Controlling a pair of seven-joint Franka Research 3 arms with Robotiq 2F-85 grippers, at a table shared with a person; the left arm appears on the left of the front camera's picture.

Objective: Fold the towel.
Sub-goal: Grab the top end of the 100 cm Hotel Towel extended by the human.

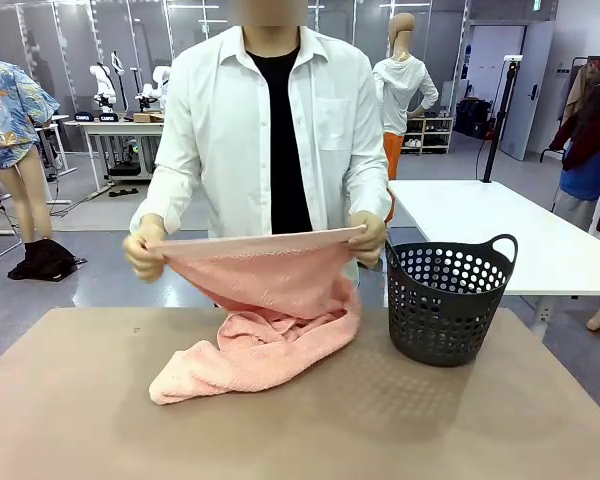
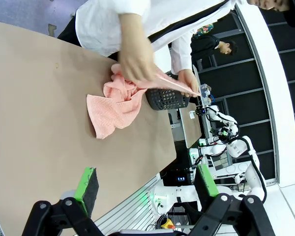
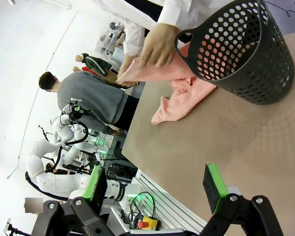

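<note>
Above table (image 1: 80, 400), towel (image 1: 280, 290) edge taut (left gripper (image 2: 145, 169), right gripper (image 3: 155, 169) agape)

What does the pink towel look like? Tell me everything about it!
The towel is salmon pink, fluffy-looking terry cloth, not folded yet. The person grips its top edge with one hand and the other hand, stretching it straight above the table. The middle sags down, and the rest lies crumpled on the tabletop, one end trailing toward the robot's left. A dark basket stands beside it.
</note>
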